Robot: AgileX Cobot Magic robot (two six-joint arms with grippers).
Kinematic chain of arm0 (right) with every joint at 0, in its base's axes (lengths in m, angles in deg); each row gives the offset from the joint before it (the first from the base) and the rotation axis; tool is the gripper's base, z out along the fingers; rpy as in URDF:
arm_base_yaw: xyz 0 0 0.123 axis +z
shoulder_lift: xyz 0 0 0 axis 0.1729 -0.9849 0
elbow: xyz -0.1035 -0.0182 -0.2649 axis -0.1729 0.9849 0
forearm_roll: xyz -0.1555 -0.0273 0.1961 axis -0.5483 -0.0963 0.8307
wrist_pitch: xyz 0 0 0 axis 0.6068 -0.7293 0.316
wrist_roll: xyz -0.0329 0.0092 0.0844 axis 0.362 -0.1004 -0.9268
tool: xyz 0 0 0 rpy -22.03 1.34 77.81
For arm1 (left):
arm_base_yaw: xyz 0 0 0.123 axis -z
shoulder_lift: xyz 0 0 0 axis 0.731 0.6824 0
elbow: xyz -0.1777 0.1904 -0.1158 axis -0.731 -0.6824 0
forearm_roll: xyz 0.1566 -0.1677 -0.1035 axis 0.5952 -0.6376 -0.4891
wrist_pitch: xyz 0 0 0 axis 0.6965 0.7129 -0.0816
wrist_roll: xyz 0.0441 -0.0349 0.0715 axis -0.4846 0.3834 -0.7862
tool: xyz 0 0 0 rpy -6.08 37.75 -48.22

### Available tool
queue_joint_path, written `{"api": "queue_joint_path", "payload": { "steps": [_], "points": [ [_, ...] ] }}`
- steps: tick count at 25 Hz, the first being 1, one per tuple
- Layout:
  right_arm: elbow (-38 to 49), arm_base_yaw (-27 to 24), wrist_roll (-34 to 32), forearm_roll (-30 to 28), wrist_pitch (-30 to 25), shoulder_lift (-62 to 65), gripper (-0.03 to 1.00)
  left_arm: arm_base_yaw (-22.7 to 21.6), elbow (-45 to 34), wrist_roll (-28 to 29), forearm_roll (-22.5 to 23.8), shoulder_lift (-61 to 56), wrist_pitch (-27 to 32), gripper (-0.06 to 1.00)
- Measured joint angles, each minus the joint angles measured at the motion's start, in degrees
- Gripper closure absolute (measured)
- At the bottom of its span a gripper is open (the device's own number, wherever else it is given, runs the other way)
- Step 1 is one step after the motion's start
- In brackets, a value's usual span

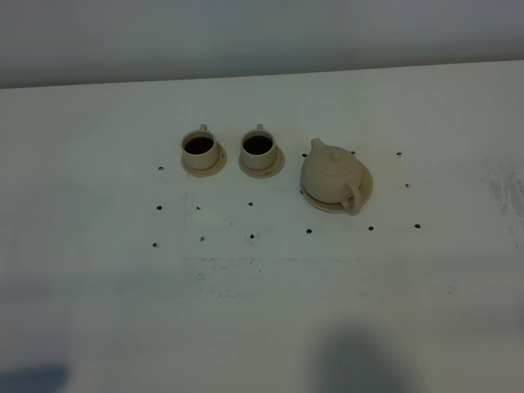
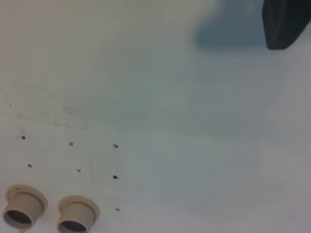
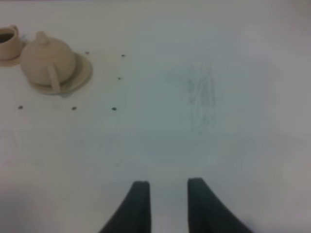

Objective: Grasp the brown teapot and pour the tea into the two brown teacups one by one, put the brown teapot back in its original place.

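The brown teapot (image 1: 330, 172) stands upright on its wide round saucer, the original place (image 1: 368, 185), right of centre, handle toward the front. To its left sit the two brown teacups (image 1: 200, 147) (image 1: 259, 146) on small saucers, both dark with tea. The right wrist view shows the teapot (image 3: 48, 60) far off and my right gripper (image 3: 167, 184) open over bare table, nothing between its fingers. The left wrist view shows both teacups (image 2: 22, 208) (image 2: 77, 216) and only a dark piece of my left gripper (image 2: 284, 24). Neither gripper appears in the high view.
The white table (image 1: 262, 311) carries small dark dots around the tea set and a scuffed patch (image 1: 508, 188) at the right. Its back edge meets a grey wall (image 1: 246, 33). Arm shadows lie along the front edge.
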Motion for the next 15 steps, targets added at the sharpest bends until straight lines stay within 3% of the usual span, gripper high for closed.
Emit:
{"api": "queue_joint_path", "payload": {
  "steps": [15],
  "points": [
    [0.0, -0.2, -0.3, -0.4, 0.0, 0.0, 0.78, 0.0, 0.0, 0.0, 0.0, 0.0, 0.0, 0.63]
  ]
}}
